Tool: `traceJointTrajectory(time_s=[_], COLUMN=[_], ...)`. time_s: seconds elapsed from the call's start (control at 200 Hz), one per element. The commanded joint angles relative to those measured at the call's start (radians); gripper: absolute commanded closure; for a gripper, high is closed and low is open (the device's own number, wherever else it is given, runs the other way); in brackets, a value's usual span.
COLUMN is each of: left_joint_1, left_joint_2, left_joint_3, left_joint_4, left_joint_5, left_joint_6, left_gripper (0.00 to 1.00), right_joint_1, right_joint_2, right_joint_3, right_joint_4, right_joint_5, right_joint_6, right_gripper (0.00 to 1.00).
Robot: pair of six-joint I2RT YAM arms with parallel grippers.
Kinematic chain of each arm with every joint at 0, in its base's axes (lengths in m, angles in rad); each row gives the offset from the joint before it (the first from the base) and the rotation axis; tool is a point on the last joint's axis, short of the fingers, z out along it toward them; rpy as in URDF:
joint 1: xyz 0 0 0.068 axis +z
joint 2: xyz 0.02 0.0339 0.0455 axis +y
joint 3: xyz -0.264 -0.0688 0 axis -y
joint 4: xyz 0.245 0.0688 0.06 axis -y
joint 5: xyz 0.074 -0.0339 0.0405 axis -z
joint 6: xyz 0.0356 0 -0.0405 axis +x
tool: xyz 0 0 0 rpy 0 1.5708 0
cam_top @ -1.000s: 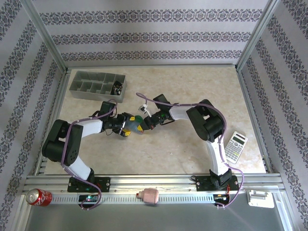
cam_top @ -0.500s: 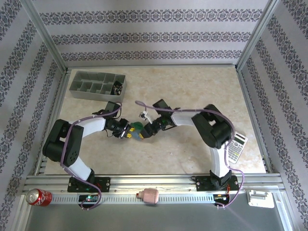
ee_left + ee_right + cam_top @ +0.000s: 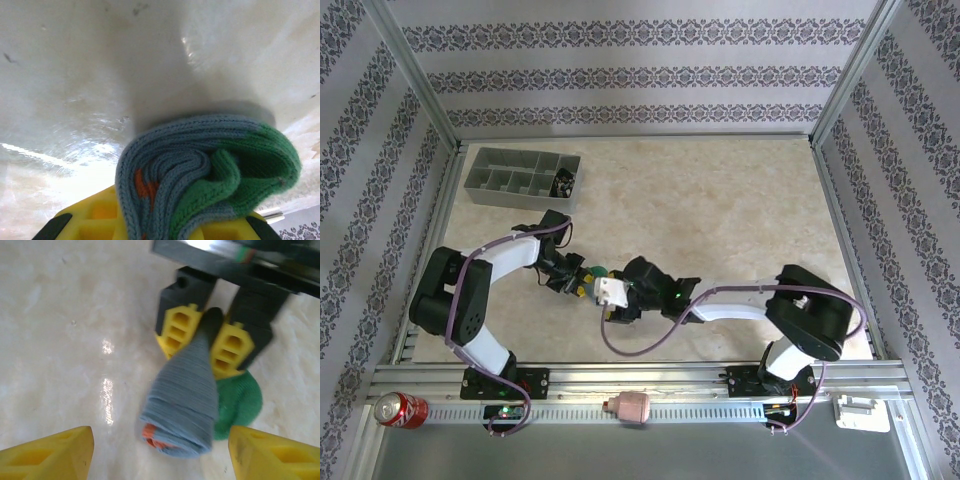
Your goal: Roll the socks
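A rolled blue-grey sock (image 3: 187,400) with a green toe and an orange cuff edge lies on the marble table top, its roll end facing the right wrist camera. My left gripper (image 3: 206,337) is shut on the sock's far end, one yellow finger (image 3: 180,327) on each side. In the left wrist view the sock's folds (image 3: 200,175) bulge out of the left gripper (image 3: 160,227). My right gripper (image 3: 160,460) stands open just short of the roll, touching nothing. From above, the sock (image 3: 595,271) sits between the left gripper (image 3: 580,280) and the right gripper (image 3: 607,300).
A grey compartment tray (image 3: 525,178) stands at the back left. On the front rail lie a red can (image 3: 398,408), a pink object (image 3: 632,405) and a white part (image 3: 860,412). The right arm's elbow (image 3: 805,320) hangs low at the right.
The right gripper opened, let go of the sock and drew back toward the near edge. The left gripper closed on the roll. The right elbow swung down.
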Motion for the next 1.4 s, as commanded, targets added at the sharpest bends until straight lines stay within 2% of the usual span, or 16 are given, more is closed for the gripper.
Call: traceJointTrajectory(time_s=[0.0,0.135,0.24,0.28,0.395,0.43,0.505,0.605,0.754,0.879,1.039,1.239,1.394], left_joint_1=[0.0,0.006,0.009,0.01,0.011,0.013,0.017,0.031,0.079,0.133,0.167,0.167,0.162], left_joint_2=[0.079,0.096,0.095,0.094,0.086,0.078,0.048,-0.011,-0.121,-0.183,-0.188,-0.225,-0.258], left_joint_3=[-0.013,-0.001,0.0,-0.001,-0.003,-0.004,-0.009,-0.022,-0.069,-0.13,-0.196,-0.18,-0.222], left_joint_4=[-0.096,-0.099,-0.094,-0.091,-0.071,-0.06,-0.042,-0.016,0.072,0.228,0.458,0.399,0.484], left_joint_5=[-0.104,-0.102,-0.101,-0.099,-0.087,-0.084,-0.083,-0.083,-0.078,-0.065,-0.031,-0.013,0.029], left_joint_6=[0.001,0.013,0.016,0.017,0.018,0.018,0.018,-0.001,-0.064,-0.133,-0.199,-0.16,-0.163], left_gripper=[1.0,1.0,1.0,1.0,0.99,0.96,0.81,0.59,0.4,0.31,0.3,0.29,0.28], right_joint_1=[0.035,0.045,0.043,0.043,0.034,0.028,0.016,-0.005,-0.035,-0.059,-0.09,-0.153,-0.206], right_joint_2=[0.069,0.163,0.207,0.218,0.241,0.248,0.258,0.271,0.278,0.296,0.318,0.34,0.361], right_joint_3=[0.064,0.124,0.136,0.139,0.143,0.145,0.152,0.162,0.161,0.161,0.177,0.206,0.231], right_joint_4=[0.047,0.056,0.063,0.059,0.043,0.034,0.005,-0.039,-0.098,-0.118,-0.135,-0.161,-0.177], right_joint_5=[0.195,0.278,0.286,0.281,0.263,0.253,0.227,0.172,0.073,-0.001,-0.079,-0.195,-0.316], right_joint_6=[-0.123,-0.151,-0.17,-0.169,-0.146,-0.133,-0.103,-0.056,0.013,0.073,0.13,0.217,0.287], right_gripper=[0.3,0.33,0.39,0.45,0.72,0.79,0.92,1.0,1.0,1.0,1.0,1.0,1.0])
